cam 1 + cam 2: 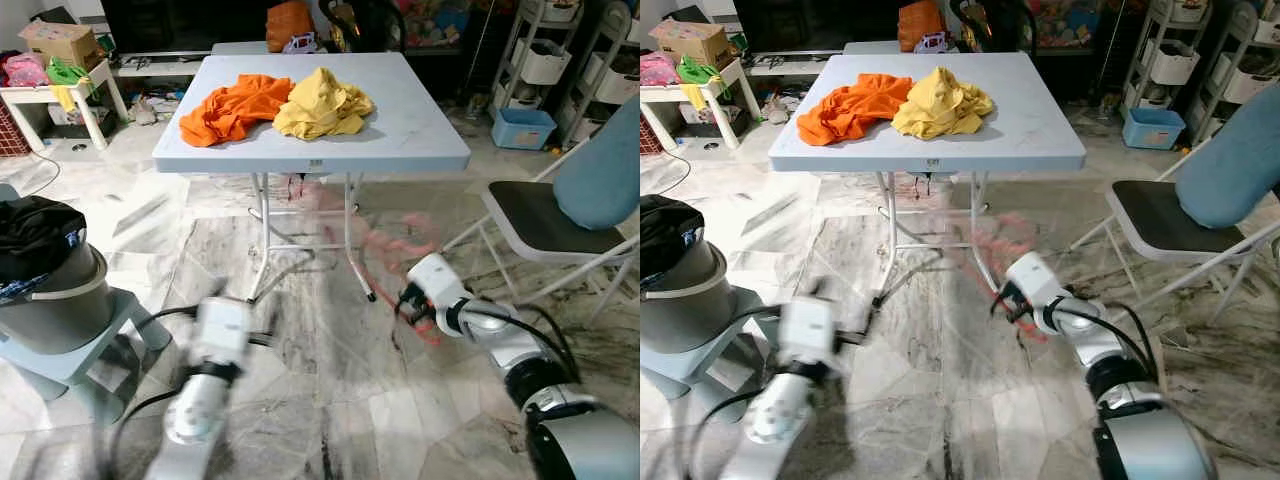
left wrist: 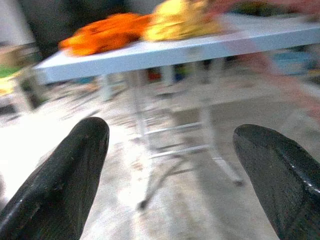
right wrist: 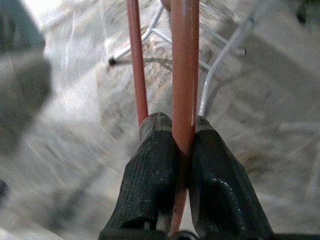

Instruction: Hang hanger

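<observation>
Room: marble-patterned tile floor [image 1: 330,400], veined grey and white, with open floor between the robot and the furniture ahead.

Table [image 1: 420,130]: light blue folding table on white legs, standing ahead of the robot; its near edge runs across the middle of the head views. On top lie an orange garment [image 1: 232,105] and a yellow garment [image 1: 320,103], touching one another, both mostly in the near half. The right side of the top is bare.

Right gripper [image 3: 182,150]: held low in front of the table's near right leg, fingers clamped tight together on a red hanger [image 3: 185,70]. The hanger's thick bar passes between the two pads; a thinner bar runs beside it. In the head views the hanger [image 1: 400,250] is a motion-blurred pink streak rising from the gripper toward the table's underside.

Left gripper [image 2: 170,175]: low at the left, blurred, fingers spread wide apart with nothing between them, pointing at the table legs.

Obstructions, right: folding chair [image 1: 545,225] with dark seat and a blue cushion [image 1: 605,170] on its back, near the right arm. Behind it, white shelf racks [image 1: 545,50] and a blue bin [image 1: 522,127].

Obstructions, left: grey bucket [image 1: 55,300] holding black cloth, set on a small pale stool [image 1: 80,350], close beside the left arm. Farther back, a white side table [image 1: 60,95] with clutter.
</observation>
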Controlling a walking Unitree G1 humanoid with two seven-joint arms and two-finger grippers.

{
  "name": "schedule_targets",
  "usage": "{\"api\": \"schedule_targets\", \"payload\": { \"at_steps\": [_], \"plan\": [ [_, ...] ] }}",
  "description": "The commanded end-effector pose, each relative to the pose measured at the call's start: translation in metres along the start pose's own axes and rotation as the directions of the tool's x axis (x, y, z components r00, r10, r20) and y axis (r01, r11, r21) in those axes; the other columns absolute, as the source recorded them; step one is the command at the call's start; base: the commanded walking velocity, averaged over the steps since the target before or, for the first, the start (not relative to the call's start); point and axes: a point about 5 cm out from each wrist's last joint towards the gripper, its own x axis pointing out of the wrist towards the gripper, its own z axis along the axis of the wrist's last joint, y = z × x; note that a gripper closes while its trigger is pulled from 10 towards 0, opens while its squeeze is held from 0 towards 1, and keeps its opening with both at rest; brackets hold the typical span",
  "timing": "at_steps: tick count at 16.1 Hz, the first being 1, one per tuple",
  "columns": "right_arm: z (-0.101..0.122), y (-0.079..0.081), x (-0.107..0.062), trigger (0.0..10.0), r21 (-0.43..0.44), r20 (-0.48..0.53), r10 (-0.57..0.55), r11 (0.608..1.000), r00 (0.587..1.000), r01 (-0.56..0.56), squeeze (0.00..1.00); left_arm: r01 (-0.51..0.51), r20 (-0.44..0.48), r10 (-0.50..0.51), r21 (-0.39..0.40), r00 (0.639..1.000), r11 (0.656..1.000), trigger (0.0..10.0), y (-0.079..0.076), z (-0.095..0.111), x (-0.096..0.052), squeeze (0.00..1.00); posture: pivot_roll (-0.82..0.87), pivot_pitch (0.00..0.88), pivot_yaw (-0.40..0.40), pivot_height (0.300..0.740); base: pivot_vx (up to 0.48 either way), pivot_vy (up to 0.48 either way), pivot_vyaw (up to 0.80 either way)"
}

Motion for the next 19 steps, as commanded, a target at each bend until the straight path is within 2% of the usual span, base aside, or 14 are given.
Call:
{"api": "schedule_targets", "payload": {
  "at_steps": [1,3,4,6,7,8,9,11,13,14,15,16,17,19],
  "plan": [
    [-0.001,-0.004,-0.002,0.0,0.108,0.02,-0.061,0.992,0.998,0.059,0.0,-0.105,-0.061,0.103,-0.027,0.993,0.994,10.0,0.014,-0.01,-0.004,0.0,0.0,0.0,-0.017,0.74,0.0,0.0,0.0],
    [-0.003,-0.006,-0.006,0.0,0.244,0.056,-0.161,0.959,0.985,0.143,0.0,-0.181,-0.108,0.172,-0.082,0.979,0.98,10.0,0.024,-0.016,-0.007,0.0,-0.01,0.0,-0.006,0.74,0.0,0.0,0.0],
    [-0.004,-0.007,-0.008,0.0,0.296,0.054,-0.213,0.937,0.975,0.189,0.0,-0.166,-0.12,0.152,-0.116,0.981,0.979,10.0,0.023,-0.018,-0.008,0.0,-0.02,0.0,-0.001,0.74,0.0,0.0,0.0],
    [-0.003,-0.011,-0.015,0.0,0.299,0.003,-0.336,0.899,0.942,0.32,0.0,-0.161,-0.108,0.148,-0.129,0.983,0.978,10.0,0.02,-0.014,-0.003,0.0,-0.05,0.0,0.019,0.74,0.0,0.0,0.0],
    [0.004,-0.006,-0.018,2.3,0.296,0.057,-0.268,0.924,0.962,0.24,0.0,-0.151,-0.095,0.139,-0.135,0.986,0.979,10.0,0.017,-0.01,0.002,0.0,-0.06,0.0,0.026,0.74,0.0,0.0,0.0],
    [0.006,-0.005,-0.018,2.3,0.294,0.071,-0.253,0.93,0.965,0.222,0.0,-0.149,-0.094,0.137,-0.137,0.986,0.979,10.0,0.017,-0.009,0.002,0.0,-0.06,0.0,0.026,0.74,0.0,0.0,0.0],
    [0.012,-0.003,-0.02,10.0,0.28,0.055,-0.213,0.941,0.976,0.189,0.0,-0.142,-0.071,0.133,-0.141,0.989,0.98,10.0,0.016,-0.004,0.009,0.0,-0.07,0.0,0.036,0.74,0.0,0.0,0.0],
    [0.021,-0.003,-0.023,10.0,0.242,0.062,-0.209,0.952,0.976,0.189,0.0,-0.128,-0.073,0.118,-0.161,0.99,0.979,10.0,0.015,-0.002,0.013,0.0,-0.08,0.0,0.046,0.74,0.0,0.0,0.0],
    [0.034,-0.004,-0.026,10.0,0.213,0.132,-0.236,0.955,0.963,0.205,0.0,-0.092,-0.09,0.075,-0.207,0.993,0.974,10.0,0.012,-0.003,0.013,0.0,-0.07,0.0,0.063,0.74,0.0,0.0,0.0],
    [0.039,0.002,-0.029,10.0,0.252,0.186,-0.167,0.961,0.968,0.117,0.0,-0.079,-0.093,0.059,-0.225,0.994,0.971,10.0,0.01,-0.004,0.012,0.0,-0.07,0.0,0.062,0.74,0.0,0.0,0.0],
    [0.043,0.005,-0.033,10.0,0.223,0.235,-0.117,0.973,0.965,0.064,0.0,-0.075,-0.097,0.054,-0.228,0.994,0.971,10.0,0.008,-0.005,0.011,0.0,-0.07,0.0,0.05,0.74,0.0,0.0,0.0],
    [0.041,0.003,-0.035,10.0,0.253,0.228,-0.182,0.96,0.956,0.123,0.0,-0.082,-0.108,0.057,-0.241,0.992,0.967,10.0,0.007,-0.006,0.011,0.0,-0.06,0.0,0.042,0.74,0.0,0.0,0.0],
    [0.037,0.006,-0.037,10.0,0.335,0.2,-0.205,0.933,0.958,0.13,0.0,-0.104,-0.126,0.074,-0.246,0.989,0.964,10.0,0.008,-0.008,0.01,0.0,-0.06,0.0,0.032,0.74,0.0,0.0,0.0],
    [0.029,0.008,-0.042,10.0,0.409,0.177,-0.289,0.891,0.941,0.197,0.0,-0.116,-0.136,0.08,-0.278,0.987,0.953,10.0,0.01,-0.006,0.008,0.0,-0.06,0.0,0.026,0.74,0.0,0.0,0.0]
  ]
}}
